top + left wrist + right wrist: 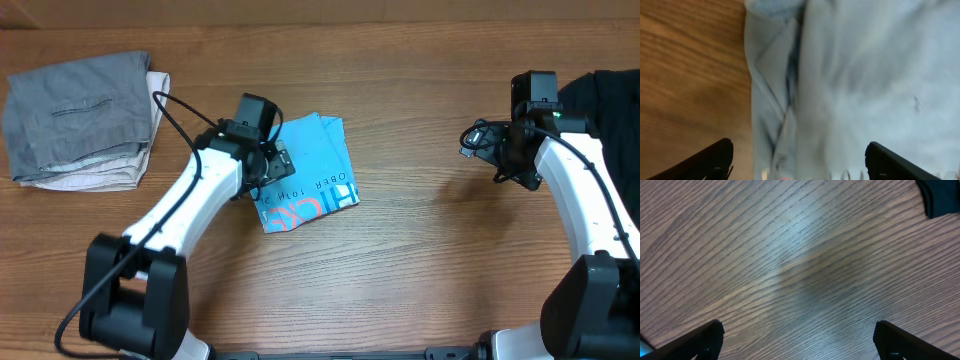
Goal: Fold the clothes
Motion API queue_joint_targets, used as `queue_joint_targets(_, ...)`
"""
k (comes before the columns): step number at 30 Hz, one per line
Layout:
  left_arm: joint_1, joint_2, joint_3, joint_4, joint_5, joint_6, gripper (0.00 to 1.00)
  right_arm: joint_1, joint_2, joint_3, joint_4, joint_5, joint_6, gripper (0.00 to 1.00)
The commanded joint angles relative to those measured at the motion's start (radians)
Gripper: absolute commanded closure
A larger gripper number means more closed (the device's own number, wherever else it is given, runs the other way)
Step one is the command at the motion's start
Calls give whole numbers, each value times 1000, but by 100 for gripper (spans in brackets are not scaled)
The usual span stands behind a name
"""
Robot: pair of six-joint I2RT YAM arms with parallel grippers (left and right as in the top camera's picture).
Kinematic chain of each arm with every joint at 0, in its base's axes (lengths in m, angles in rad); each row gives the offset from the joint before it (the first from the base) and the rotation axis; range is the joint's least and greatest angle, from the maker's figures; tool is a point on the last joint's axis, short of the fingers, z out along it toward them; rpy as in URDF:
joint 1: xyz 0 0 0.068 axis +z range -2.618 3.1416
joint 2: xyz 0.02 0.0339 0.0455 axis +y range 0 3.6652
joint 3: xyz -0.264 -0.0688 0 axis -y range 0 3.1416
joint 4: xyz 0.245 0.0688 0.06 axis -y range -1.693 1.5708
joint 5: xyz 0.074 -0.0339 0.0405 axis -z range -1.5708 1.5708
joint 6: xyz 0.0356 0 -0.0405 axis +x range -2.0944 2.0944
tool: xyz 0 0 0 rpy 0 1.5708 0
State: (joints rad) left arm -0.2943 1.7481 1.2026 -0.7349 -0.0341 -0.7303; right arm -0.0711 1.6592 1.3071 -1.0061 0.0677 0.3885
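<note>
Overhead, the folded light blue T-shirt [318,165] lay mid-counter [400,280], its coral lettering clear of the left gripper [270,162] — jaws spread, gripping nothing. Left wrist showed blurred cloth. The right gripper [800,342] hung over wood grain, jaws likewise released — fingertips cut off.

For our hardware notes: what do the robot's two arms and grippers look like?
Both are white shells with black joints and black bases. A loose black cable runs along the left arm and another along the right arm. The left gripper and right gripper have black fingers.
</note>
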Motion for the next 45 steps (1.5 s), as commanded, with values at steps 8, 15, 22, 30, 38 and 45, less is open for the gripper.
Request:
queue_joint_targets(8,28,121,-1,163,24,102,10,2,-10,6,5,13,-2,0)
queue_joint_targets(15,24,130,-1,160,24,120,12,2,-10,6,5,13,-2,0)
queue_joint_targets(22,24,148,-1,151,0,134,12,2,-10,6,5,13,-2,0)
queue_joint_targets(30,24,234,-1,162,2,150,13,2,-10,6,5,13,-2,0)
queue_joint_targets(38,24,258,9,158,7,174,56,2,-10,6,5,13,-2,0)
queue_joint_targets(45,24,258,98,80,1,283,79,2,-10,6,5,13,-2,0)
